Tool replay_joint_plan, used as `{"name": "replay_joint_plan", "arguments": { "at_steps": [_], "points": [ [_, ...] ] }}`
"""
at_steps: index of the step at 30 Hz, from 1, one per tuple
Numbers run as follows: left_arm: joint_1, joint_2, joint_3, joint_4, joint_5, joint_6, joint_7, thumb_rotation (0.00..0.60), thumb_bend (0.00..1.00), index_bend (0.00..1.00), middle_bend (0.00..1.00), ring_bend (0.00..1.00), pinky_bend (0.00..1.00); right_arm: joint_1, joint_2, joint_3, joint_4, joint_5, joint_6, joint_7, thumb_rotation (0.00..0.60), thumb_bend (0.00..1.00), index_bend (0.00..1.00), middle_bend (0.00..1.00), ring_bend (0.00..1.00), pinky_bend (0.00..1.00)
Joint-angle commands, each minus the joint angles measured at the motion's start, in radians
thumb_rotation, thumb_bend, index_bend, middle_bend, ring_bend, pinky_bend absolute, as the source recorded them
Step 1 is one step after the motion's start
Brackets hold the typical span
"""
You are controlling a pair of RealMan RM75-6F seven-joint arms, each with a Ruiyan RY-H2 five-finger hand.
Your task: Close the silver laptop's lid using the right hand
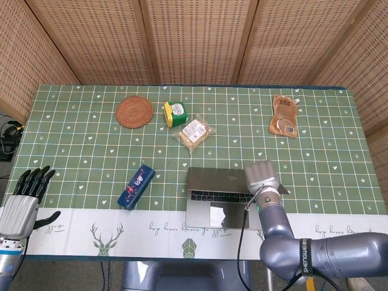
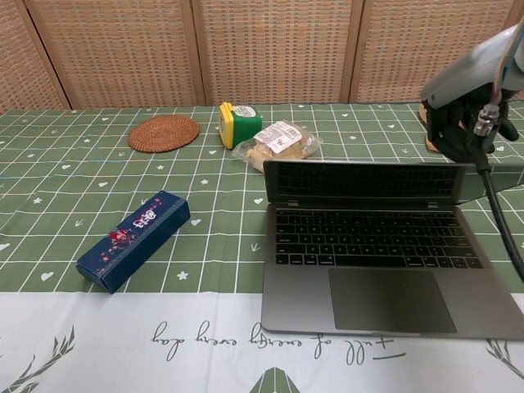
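The silver laptop (image 1: 218, 197) (image 2: 377, 270) sits at the table's front edge, right of centre. Its lid (image 1: 215, 179) (image 2: 360, 182) is tilted far forward over the keyboard, about half shut. My right hand (image 1: 262, 177) (image 2: 463, 115) presses on the lid's top right corner from behind, fingers pointing down, holding nothing. At the far left edge of the table, in the head view only, my left hand (image 1: 27, 197) hovers open and empty.
A blue box (image 1: 136, 186) (image 2: 135, 239) lies left of the laptop. Behind it are a wrapped snack (image 1: 194, 131) (image 2: 278, 143), a green tub with a yellow lid, a round woven coaster (image 1: 134, 111) (image 2: 164, 133) and a brown pouch (image 1: 284, 115).
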Motion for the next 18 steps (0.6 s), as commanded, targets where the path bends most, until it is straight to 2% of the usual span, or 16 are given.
{"name": "replay_joint_plan", "arguments": {
  "at_steps": [1,18],
  "points": [
    [-0.001,0.000,0.000,0.001,-0.001,-0.002,0.000,0.600,0.13,0.00,0.00,0.00,0.00,0.018,-0.019,-0.010,0.013,0.036,0.009,-0.022,0.600,1.00,0.70,0.57,0.51,0.56],
    [-0.001,0.002,-0.001,0.001,-0.004,-0.005,-0.001,0.600,0.13,0.00,0.00,0.00,0.00,0.048,-0.073,-0.009,0.034,0.122,0.034,-0.069,0.600,1.00,0.70,0.57,0.50,0.56]
  ]
}}
